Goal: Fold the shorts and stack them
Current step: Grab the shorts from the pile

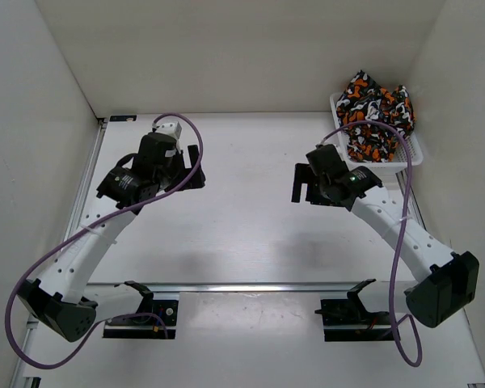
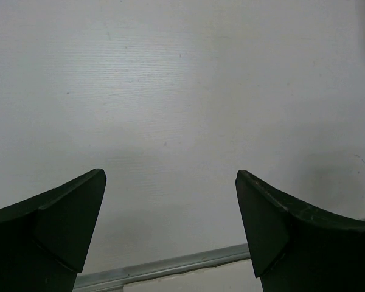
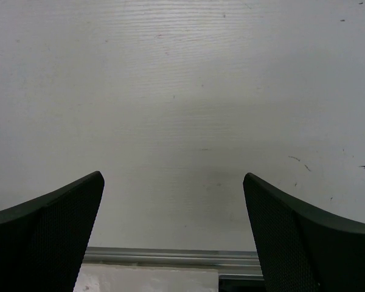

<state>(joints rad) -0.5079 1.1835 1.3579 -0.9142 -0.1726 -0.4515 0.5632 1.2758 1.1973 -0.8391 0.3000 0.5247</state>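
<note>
Shorts [image 1: 375, 115] heaped in basket [image 1: 388, 165]; left hand [image 1: 198, 167], right hand [image 1: 299, 184] agape above table [image 1: 242, 238]

The shorts [image 1: 372, 113] lie in the basket [image 1: 408, 162], behind and right of the right gripper [image 1: 302, 184] (the left gripper [image 1: 196, 167] sits well apart, leftward).

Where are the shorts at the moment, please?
In the top view, the shorts sit bunched in the white mesh basket at the far right corner.
</note>
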